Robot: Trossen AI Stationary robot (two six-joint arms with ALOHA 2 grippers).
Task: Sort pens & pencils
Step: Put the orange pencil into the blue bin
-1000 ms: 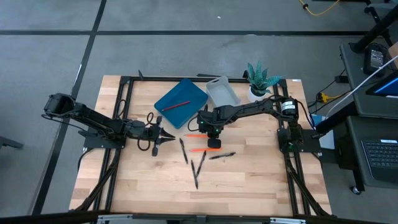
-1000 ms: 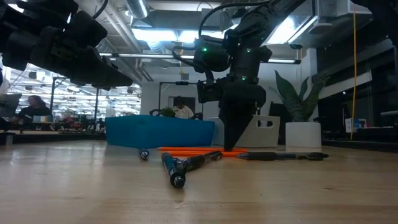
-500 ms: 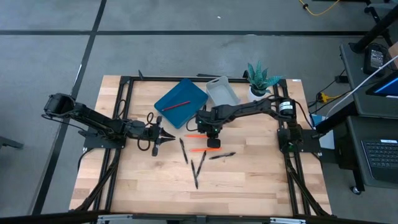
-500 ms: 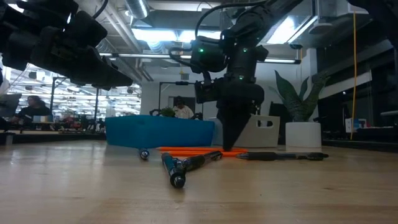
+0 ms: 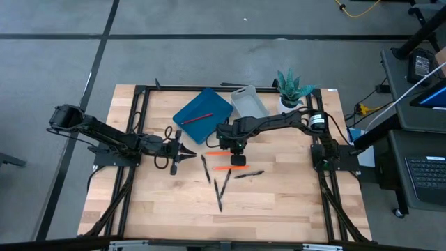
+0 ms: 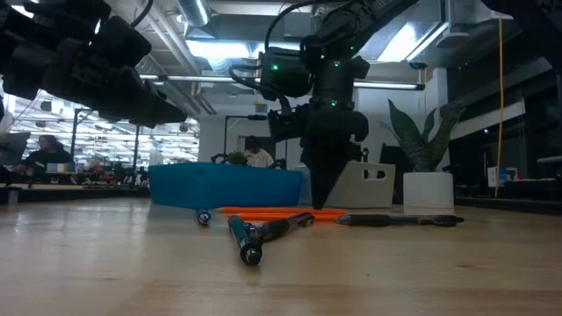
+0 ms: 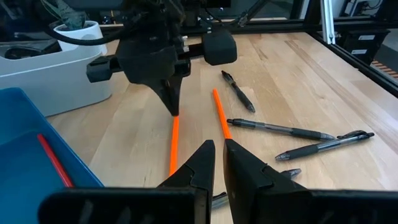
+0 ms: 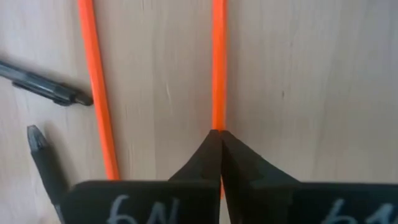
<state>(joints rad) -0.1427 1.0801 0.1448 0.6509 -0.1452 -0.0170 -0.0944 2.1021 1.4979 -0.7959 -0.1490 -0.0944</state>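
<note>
Two orange pencils lie flat mid-table: one (image 5: 216, 152) under my right gripper (image 5: 228, 150), the other (image 5: 224, 168) nearer the front. A red pencil (image 5: 197, 117) lies in the blue tray (image 5: 209, 104). Several black pens (image 5: 206, 168) lie flat on the wood near the front. My right gripper points down with its tips shut on the far orange pencil. My left gripper (image 5: 187, 151) is shut and empty, just left of the pencils and pointing toward them. My right gripper has its shut fingertips (image 8: 211, 149) on the orange pencil close to its right end (image 8: 219, 118). It comes from above, pointing down, with the fingers across the pencil. The pencil lies flat on the table, its length running toward my left gripper (image 7: 174, 143).
A white bin (image 5: 249, 103) and a potted plant (image 5: 293, 89) stand at the table's far edge, right of the blue tray. The pens spread toward the front centre (image 5: 220, 195). Bare wood lies toward the front corners.
My right gripper has shifted a little toward the table's left, its body leaning that way while its tips stay down at the pencil. The pencils and pens lie where they were.
</note>
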